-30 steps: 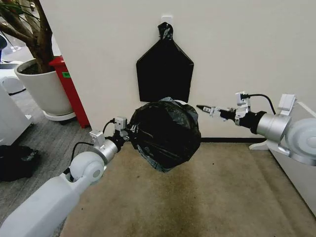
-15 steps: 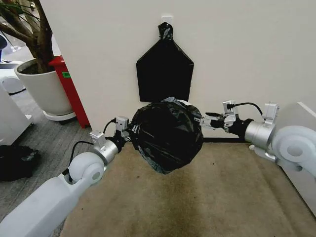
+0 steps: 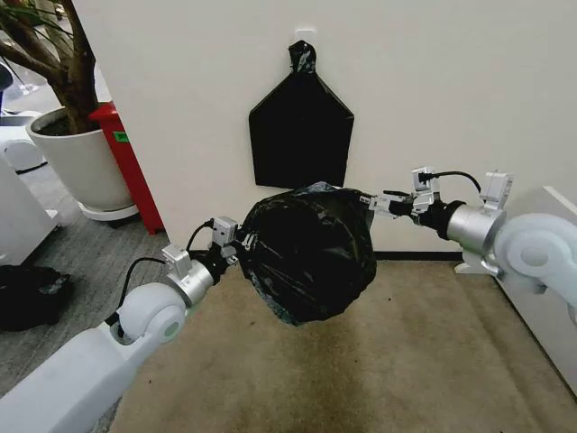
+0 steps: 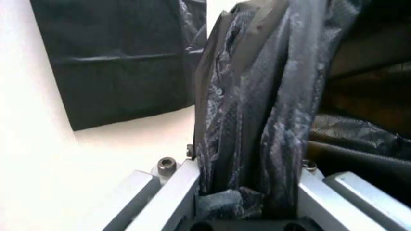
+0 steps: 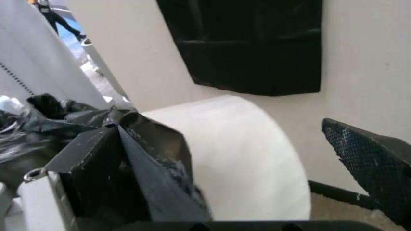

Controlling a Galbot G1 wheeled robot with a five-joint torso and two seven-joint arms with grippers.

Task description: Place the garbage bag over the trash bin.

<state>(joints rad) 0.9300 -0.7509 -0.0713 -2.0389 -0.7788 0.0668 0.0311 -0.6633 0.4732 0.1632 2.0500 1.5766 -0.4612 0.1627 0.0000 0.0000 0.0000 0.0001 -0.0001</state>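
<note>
The garbage bag (image 3: 308, 254), glossy crinkled black plastic, hangs ballooned between my two arms in front of the wall. My left gripper (image 3: 237, 245) is shut on its left edge; in the left wrist view the film (image 4: 257, 110) is bunched between the fingers of that gripper (image 4: 250, 166). My right gripper (image 3: 375, 204) is at the bag's upper right edge. In the right wrist view it (image 5: 224, 123) stands open, with bag film (image 5: 144, 159) draped over one finger. The white trash bin (image 5: 241, 154) sits just beyond, by the wall. In the head view the bag hides it.
A flat black bag bundle (image 3: 300, 135) hangs knotted on the wall above. A large white plant pot (image 3: 83, 164) and a red object (image 3: 129, 167) stand at the left, and a dark heap (image 3: 27, 294) lies on the floor. White furniture (image 3: 552, 302) stands right. Brown carpet (image 3: 361, 370) lies in front.
My right gripper dipped, then came in against the bag's upper right edge, which now rises toward it. The bag has spread slightly to the right. My left gripper keeps its hold.
</note>
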